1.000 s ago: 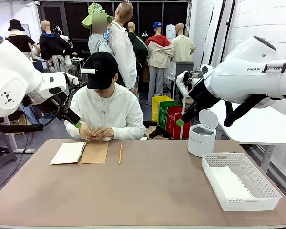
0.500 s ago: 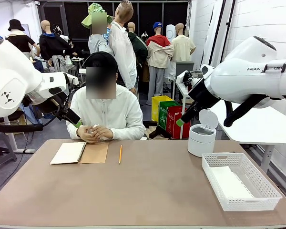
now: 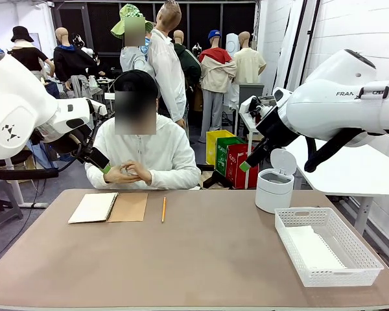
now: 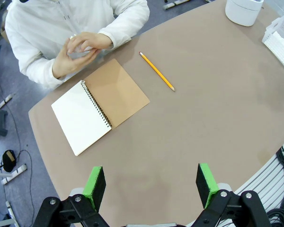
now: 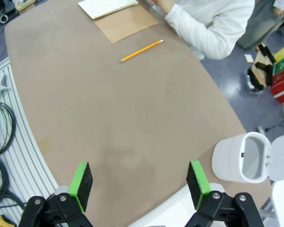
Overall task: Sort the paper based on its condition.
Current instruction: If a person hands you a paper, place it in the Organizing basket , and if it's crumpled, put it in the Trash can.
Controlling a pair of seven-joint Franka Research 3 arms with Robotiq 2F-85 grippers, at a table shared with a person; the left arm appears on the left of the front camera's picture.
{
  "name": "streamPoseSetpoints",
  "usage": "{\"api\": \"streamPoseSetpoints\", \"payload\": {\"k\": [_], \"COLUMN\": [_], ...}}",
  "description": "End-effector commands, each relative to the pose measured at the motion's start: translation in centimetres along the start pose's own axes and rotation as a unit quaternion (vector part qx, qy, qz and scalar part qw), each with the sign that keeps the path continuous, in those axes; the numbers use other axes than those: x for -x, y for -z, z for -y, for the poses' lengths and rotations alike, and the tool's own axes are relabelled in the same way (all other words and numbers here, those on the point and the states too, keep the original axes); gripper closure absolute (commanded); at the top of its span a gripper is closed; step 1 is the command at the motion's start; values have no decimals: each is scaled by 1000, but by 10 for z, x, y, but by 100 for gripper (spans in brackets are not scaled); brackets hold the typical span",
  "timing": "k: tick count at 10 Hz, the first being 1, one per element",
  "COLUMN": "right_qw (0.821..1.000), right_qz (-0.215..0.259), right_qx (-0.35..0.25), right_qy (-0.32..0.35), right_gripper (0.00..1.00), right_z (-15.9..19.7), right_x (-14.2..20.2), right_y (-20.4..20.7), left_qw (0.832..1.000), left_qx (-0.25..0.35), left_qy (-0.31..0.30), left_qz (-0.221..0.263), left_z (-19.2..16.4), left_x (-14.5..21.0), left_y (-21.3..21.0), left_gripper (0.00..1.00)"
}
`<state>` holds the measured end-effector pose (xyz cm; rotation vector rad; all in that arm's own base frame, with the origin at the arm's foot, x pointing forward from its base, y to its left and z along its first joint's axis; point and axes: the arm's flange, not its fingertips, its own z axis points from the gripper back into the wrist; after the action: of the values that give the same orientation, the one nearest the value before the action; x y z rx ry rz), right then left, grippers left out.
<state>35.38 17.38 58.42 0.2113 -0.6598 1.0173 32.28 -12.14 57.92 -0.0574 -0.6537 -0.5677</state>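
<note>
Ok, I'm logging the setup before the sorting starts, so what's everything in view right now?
notebook: one, open, cream page and brown cover, far left of the table
pencil: one, yellow, right of the notebook
bin: one, white, lid open, far right of the table
basket: one, white, right side, white sheet of paper inside
person's hands: two, together above the far edge, working something small and pale
left end effector: black, green pads, open, above the table
right end effector: black, green pads, open, above the table

Front across table point(image 3: 201, 259), wrists overhead
</note>
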Motion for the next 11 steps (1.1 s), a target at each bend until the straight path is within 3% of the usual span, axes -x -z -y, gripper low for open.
{"api": "streamPoseSetpoints", "payload": {"k": [1, 11], "right_qw": [1000, 1000], "right_qz": [0, 0], "right_qx": [3, 3], "right_qy": [0, 0], "right_gripper": [0, 0], "right_z": [1, 1], "right_x": [0, 0], "right_y": [1, 1], "left_qw": [1000, 1000], "left_qx": [2, 2], "left_qy": [-2, -2], "left_qz": [2, 2], "left_z": [-1, -1], "left_x": [0, 0], "left_y": [0, 0], "left_gripper": [0, 0]}}
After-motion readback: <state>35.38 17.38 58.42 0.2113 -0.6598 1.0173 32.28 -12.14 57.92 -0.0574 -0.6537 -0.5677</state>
